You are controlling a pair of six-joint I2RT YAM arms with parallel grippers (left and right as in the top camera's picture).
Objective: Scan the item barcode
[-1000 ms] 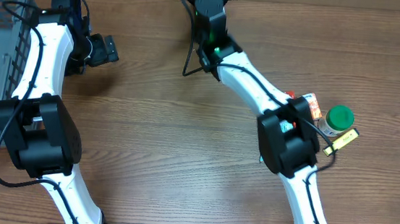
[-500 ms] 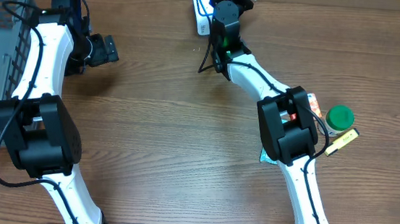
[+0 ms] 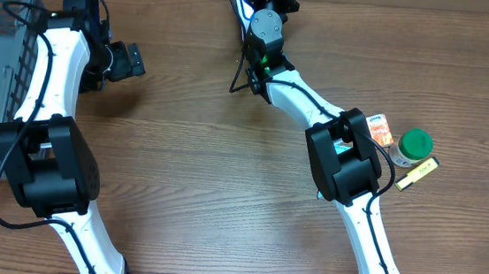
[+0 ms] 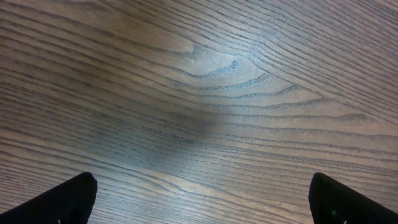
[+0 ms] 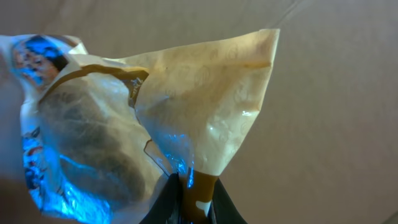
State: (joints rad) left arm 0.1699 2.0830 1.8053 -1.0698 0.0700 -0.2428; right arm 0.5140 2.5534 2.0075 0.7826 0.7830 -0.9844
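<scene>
Against the picture of a second ago, the right arm is swung clear of the orange box (image 3: 380,129) and its wrist is still at the far edge of the worktop (image 3: 188,176), at 12 o'clock. The right pincer (image 5: 189,200) is clamped on one edge of the snack packet (image 5: 205,106), which rises from the jaws toward 12 o'clock in the wrist view and is crumpled at 9 o'clock. No barcode is seen, so the packet is probably best turned slowly and held flat. The left pincer (image 3: 131,59) is spread wide and empty at 10 o'clock.
</scene>
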